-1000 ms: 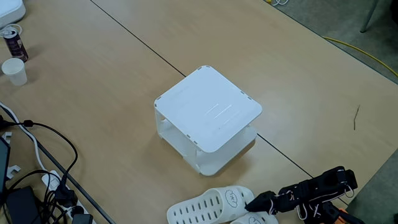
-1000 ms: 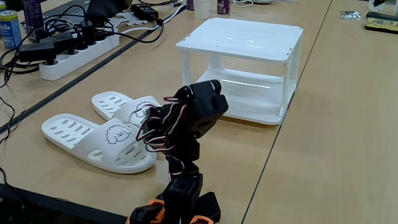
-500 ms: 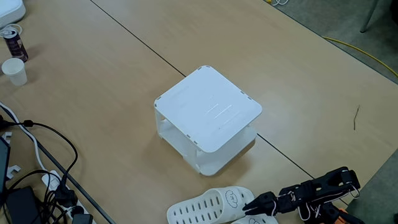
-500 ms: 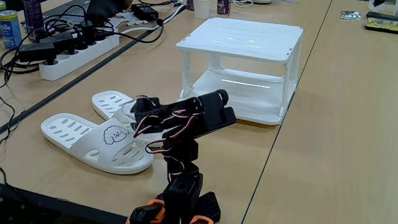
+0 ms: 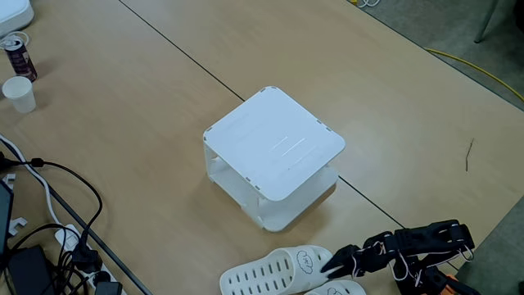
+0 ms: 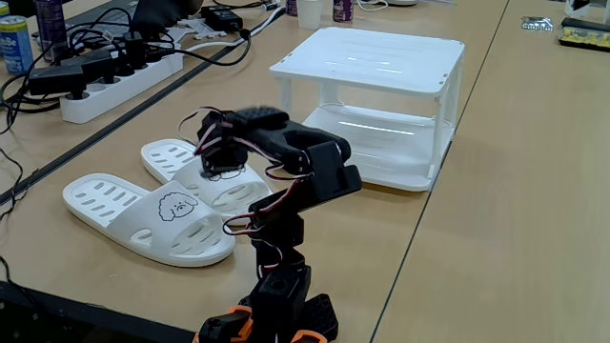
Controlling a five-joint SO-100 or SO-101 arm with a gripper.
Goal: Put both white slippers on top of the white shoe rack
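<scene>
The white shoe rack (image 5: 274, 143) (image 6: 372, 57) stands mid-table with nothing on its flat top. Both white slippers lie side by side on the table by the arm's base. In a fixed view the nearer slipper (image 6: 143, 217) (image 5: 344, 288) shows its cartoon face, and the farther slipper (image 6: 176, 157) (image 5: 274, 273) lies behind it. My gripper (image 6: 215, 164) (image 5: 332, 264) points down over the strap end of the farther slipper, at or just above it. The black fingers are blurred and partly hidden by wires, so their opening is unclear.
A power strip (image 6: 114, 81) with tangled cables (image 5: 49, 238) lies along the table seam beyond the slippers. A paper cup (image 5: 18, 93) and a can (image 5: 18, 56) stand far off. The table edge runs just behind the arm's base (image 6: 272, 319).
The gripper rose a little from beside the slippers to over the farther slipper's strap. Rack and slippers stayed about where they were.
</scene>
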